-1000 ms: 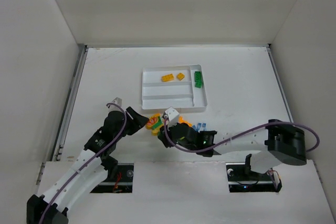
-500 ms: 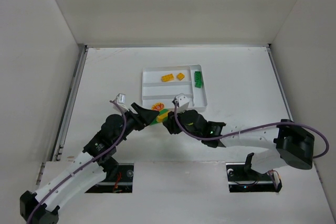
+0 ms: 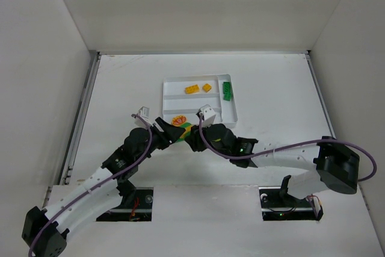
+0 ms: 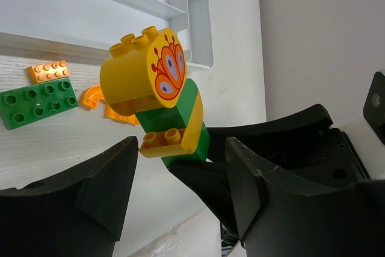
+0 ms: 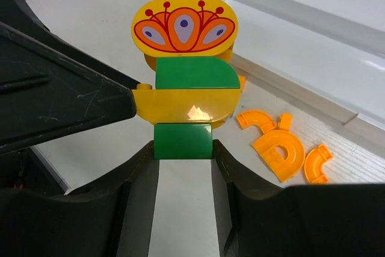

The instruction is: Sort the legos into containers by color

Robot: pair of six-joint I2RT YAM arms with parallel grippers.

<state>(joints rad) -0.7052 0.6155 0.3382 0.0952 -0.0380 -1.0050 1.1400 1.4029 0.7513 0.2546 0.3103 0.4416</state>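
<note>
My right gripper (image 5: 183, 151) is shut on the green bottom brick (image 5: 183, 141) of a lego stack: green, yellow, green, then a yellow flower-printed brick (image 5: 184, 28). The stack (image 3: 180, 126) is held just off the near left corner of the white tray (image 3: 163, 97). My left gripper (image 4: 180, 148) is open, its jaws wide apart, right in front of the stack (image 4: 162, 82) and not touching it. In the top view the left gripper (image 3: 166, 132) faces the right gripper (image 3: 191, 137). The tray holds two orange bricks (image 3: 192, 89) in the far section and green bricks (image 3: 226, 90) in the narrow side section.
Loose on the table near the tray's front edge lie orange curved pieces (image 5: 278, 145), a green plate (image 4: 37, 100) and a small orange plate (image 4: 48, 71). White walls enclose the table on three sides.
My right gripper has carried the stack from the loose pile up toward the tray's near edge. My left gripper has followed it, staying open beside the stack.
</note>
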